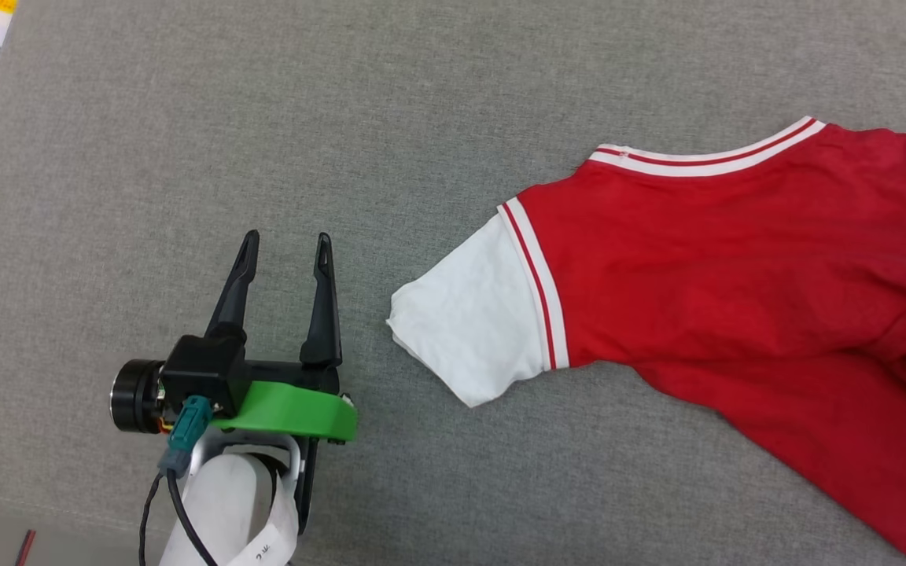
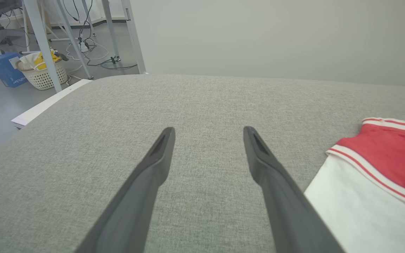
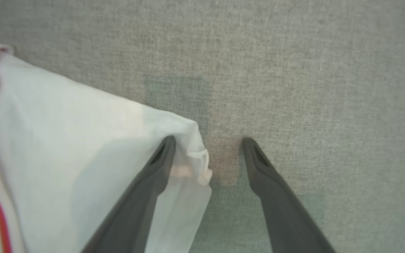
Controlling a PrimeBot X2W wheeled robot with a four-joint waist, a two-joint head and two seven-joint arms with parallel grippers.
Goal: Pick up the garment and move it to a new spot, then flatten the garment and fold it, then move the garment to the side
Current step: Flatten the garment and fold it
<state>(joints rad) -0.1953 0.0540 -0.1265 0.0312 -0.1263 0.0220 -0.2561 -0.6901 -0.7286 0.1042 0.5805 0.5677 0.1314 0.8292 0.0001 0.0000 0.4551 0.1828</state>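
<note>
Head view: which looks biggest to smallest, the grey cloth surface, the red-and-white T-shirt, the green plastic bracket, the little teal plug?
1. Grey woven cloth surface
2. Red soft-fabric T-shirt with white sleeves
3. Curved green plastic bracket
4. Small teal cable plug
Bracket and plug sit nearer the camera, but the gaps are plain.

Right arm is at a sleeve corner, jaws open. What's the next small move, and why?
Probably ease the right gripper down and close it on the garment: its jaws stand open, one finger over the white sleeve's corner, the other over the bare grey surface, so the edge lies between them. The left gripper is open, apart from the cloth.
</note>
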